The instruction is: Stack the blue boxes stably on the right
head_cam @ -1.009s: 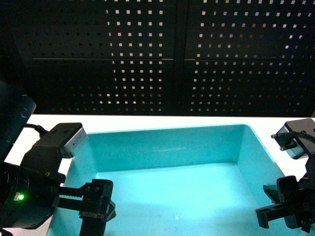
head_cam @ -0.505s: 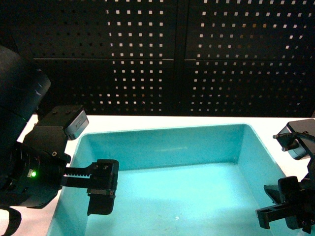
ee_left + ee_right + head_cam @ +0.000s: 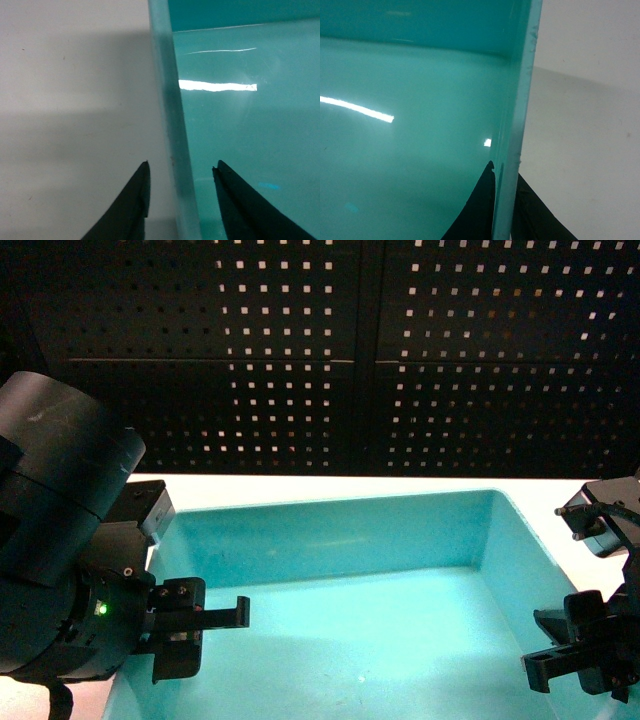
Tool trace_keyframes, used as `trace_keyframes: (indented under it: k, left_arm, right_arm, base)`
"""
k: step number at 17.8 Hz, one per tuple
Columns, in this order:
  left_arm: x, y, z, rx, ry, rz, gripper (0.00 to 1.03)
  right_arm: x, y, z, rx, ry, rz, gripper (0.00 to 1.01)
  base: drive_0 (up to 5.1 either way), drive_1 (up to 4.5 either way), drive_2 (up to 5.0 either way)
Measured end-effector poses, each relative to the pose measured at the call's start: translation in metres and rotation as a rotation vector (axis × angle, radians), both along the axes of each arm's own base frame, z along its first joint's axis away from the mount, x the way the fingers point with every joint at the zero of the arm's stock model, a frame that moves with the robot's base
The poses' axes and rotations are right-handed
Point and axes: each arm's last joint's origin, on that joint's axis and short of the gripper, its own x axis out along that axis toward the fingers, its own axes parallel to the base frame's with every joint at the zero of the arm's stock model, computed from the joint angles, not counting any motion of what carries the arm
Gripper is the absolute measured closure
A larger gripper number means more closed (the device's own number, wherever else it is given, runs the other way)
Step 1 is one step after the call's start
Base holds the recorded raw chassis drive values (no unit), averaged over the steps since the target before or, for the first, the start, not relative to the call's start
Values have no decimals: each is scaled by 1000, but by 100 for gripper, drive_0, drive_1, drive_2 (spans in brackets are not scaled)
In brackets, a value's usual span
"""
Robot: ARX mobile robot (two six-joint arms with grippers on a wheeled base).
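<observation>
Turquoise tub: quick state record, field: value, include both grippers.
object: turquoise tub, empty as far as seen
surface: white table
left gripper: open, fingers straddle the tub's left wall, gaps both sides
right gripper: fingers tight on both faces of the tub's right wall
backdrop: dark pegboard
other boxes: none in view

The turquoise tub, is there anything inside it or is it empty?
Empty as far as visible. The turquoise tub shows only bare glossy floor in all three views; its near end is out of frame, so that part cannot be told.
</observation>
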Motion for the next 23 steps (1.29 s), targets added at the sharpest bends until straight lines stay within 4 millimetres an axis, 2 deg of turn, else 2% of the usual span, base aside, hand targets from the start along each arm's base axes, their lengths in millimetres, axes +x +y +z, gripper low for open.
trace_keyframes:
  k: [4, 5, 16, 20, 23]
  left_arm:
    - [2, -5, 0, 10, 4, 22, 99]
    - [3, -5, -1, 9, 4, 38, 101]
    - [-2, -7, 3, 34, -49, 37, 101]
    - [-3, -8, 18, 56, -129, 5, 101]
    - [2, -9, 49, 38, -218, -7, 101]
  right_arm:
    - [2, -3, 0, -3, -3, 0, 94]
    - [2, -3, 0, -4, -3, 0, 94]
    - [1, -5, 2, 0, -40, -1, 94]
    - [1, -5, 27, 2, -116, -10, 94]
    - [9, -9, 50, 12, -169, -27, 94]
  base:
    - [0, 0, 0]
    - [0, 0, 0]
    - [0, 0, 0]
    - [0, 0, 0]
    - [0, 0, 0]
